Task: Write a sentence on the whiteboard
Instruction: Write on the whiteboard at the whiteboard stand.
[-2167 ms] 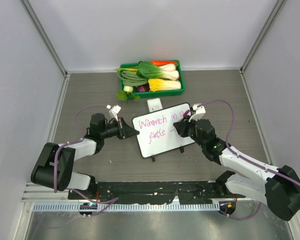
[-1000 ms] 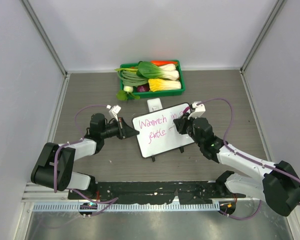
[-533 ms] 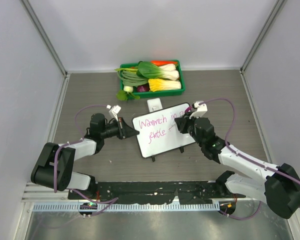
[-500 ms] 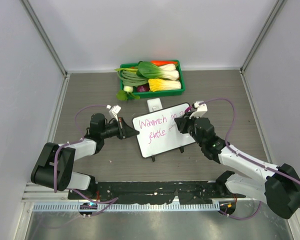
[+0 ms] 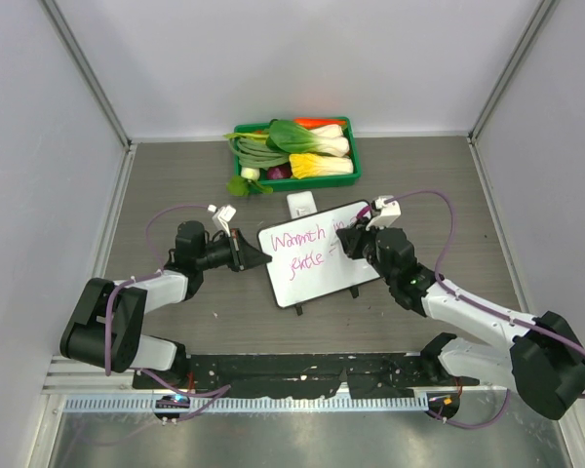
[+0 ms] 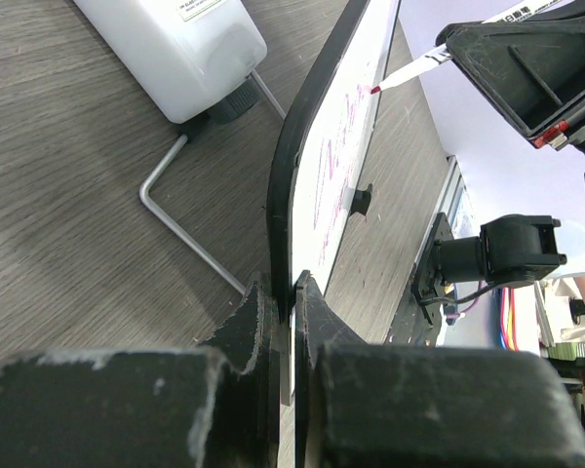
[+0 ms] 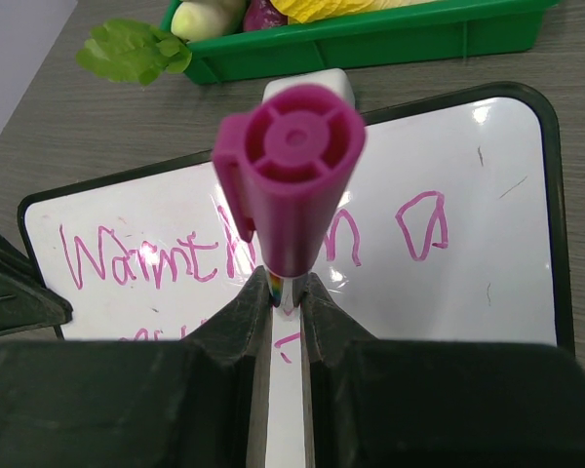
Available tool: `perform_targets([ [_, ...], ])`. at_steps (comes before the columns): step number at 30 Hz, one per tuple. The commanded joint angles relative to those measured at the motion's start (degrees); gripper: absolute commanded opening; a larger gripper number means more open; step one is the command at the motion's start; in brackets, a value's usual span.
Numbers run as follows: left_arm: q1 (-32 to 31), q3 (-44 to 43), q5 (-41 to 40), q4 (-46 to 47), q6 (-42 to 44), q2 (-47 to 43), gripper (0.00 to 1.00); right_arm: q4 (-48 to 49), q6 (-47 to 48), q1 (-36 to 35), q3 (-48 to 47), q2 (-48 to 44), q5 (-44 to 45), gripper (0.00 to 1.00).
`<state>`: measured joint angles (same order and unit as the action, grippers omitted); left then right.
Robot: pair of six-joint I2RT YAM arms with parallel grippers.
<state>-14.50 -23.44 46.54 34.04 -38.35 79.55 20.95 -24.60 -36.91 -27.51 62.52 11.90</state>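
on the table [image 5: 175, 312] between the arms sits the whiteboard [image 5: 324, 278], left edge pinched by the left gripper [image 5: 244, 251]. the right gripper [image 7: 285, 294] clamps a magenta marker [image 7: 291, 161], the sentence [image 5: 300, 241] half-written. the next stroke probably needs steady tip contact.

Grey wood-grain table [image 5: 419, 185] with green vegetable tray [image 5: 312, 182], loose leaf [image 5: 239, 185], small white box [image 5: 302, 205] and whiteboard [image 5: 317, 265]

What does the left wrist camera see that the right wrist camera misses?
Only the left wrist view: a bent metal rod, and the tip of the magenta marker at the board. Only the right wrist view: the right hand gripping that marker, seen from its back end, the green tray, the readable word "Warmth". Both: the left hand pinching the whiteboard by its rim, and the board's face with its pink writing.
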Motion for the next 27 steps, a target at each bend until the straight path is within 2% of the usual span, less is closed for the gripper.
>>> perform_targets([
  [1, 0.18, 0.15, -5.68, -1.87, 4.69, 0.61, 0.0, 2.34, -0.8, 0.26, 0.43, -0.12, 1.2, 0.01],
  [27, 0.18, 0.24, -5.59, -1.52, 4.42, 0.78, 0.0, -4.78, -1.33, -0.18, 3.86, -3.72, -1.0, 0.01],
])
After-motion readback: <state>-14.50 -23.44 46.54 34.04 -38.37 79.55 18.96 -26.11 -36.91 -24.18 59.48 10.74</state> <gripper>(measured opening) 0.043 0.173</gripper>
